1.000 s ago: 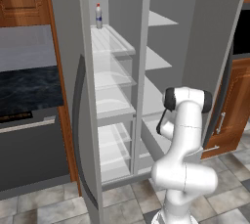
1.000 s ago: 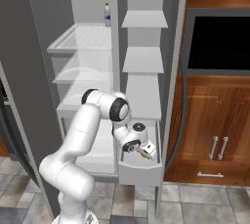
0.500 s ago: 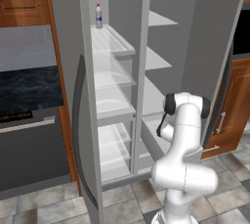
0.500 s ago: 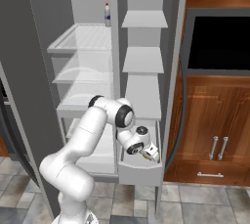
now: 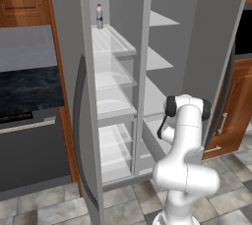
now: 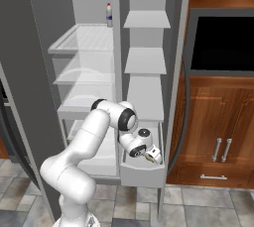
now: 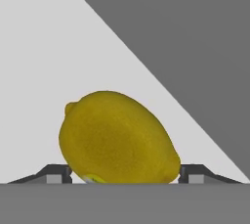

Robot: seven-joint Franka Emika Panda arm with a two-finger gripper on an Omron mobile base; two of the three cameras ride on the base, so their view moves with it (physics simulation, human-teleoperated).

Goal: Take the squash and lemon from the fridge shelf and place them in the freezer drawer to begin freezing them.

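The yellow-green lemon (image 7: 118, 137) sits between my two fingertips (image 7: 58, 173) in the hand view, against a pale wall and a grey one. My gripper (image 6: 151, 155) is shut on the lemon (image 6: 148, 159) and reaches down into the open freezer drawer (image 6: 141, 175) at the bottom of the right fridge column. The ribbed white fridge shelf (image 6: 87, 39) is high up on the left, and it also appears in the left base view (image 5: 112, 42). The squash is out of view.
A small bottle (image 6: 108, 14) stands at the back of the top shelf. Translucent bins (image 6: 82, 80) sit below it. The open fridge door (image 5: 69, 96) is at the left, wooden cabinets (image 6: 218, 141) and a dark oven (image 6: 223, 42) at the right.
My gripper has carried the lemon a little lower and to the right, deeper into the freezer drawer. The arm's elbow has dropped with it.
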